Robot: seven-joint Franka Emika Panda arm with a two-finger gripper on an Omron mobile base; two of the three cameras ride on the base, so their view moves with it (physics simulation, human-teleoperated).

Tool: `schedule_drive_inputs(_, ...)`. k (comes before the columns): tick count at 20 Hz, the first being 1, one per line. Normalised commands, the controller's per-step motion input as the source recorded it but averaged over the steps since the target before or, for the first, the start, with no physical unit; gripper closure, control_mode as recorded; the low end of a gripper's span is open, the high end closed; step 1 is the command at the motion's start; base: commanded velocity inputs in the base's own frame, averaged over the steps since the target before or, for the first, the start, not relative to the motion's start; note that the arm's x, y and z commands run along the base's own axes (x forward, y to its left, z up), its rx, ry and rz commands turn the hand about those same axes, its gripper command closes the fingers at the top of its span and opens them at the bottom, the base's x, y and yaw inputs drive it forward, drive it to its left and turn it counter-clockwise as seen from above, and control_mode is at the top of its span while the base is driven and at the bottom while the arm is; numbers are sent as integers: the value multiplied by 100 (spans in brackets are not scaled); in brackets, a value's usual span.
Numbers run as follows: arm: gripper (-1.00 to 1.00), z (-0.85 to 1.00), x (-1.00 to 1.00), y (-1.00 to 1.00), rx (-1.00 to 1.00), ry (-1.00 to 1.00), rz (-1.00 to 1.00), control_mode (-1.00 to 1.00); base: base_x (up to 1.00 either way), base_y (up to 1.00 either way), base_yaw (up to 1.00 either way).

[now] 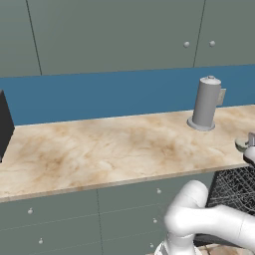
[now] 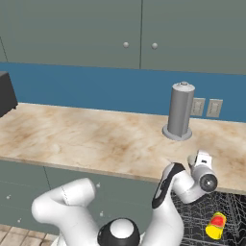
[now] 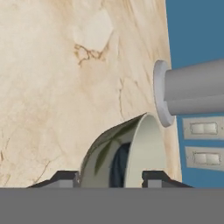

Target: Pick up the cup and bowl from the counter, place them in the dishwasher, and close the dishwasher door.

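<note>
The small pale bowl sits between my gripper's two dark fingertips, which press against its sides. It rests on the beige marble counter, near the front edge at the far right, where the gripper reaches it. In the right base view the hand hangs over the bowl. Below the counter is the dishwasher, its dark inside and wire racks showing. A yellow and red cup lies in the rack. The dishwasher door is folded down open.
A tall grey canister stands at the back of the counter, just behind the bowl. Wall sockets sit on the blue backsplash. A black appliance is at the far left. Grey knobbed drawers run under the counter.
</note>
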Motion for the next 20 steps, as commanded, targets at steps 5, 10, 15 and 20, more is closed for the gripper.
schedule_drive_inputs(5,100,-16,15,-13,0,0,0,-100,0,0,0)
schedule_drive_inputs(10,100,2,-11,-7,-3,0,0,-100,0,0,0)
schedule_drive_inputs(15,100,36,-52,-6,-12,-4,0,-100,0,0,0)
schedule_drive_inputs(20,100,42,-53,-5,-12,-4,0,-100,0,0,0)
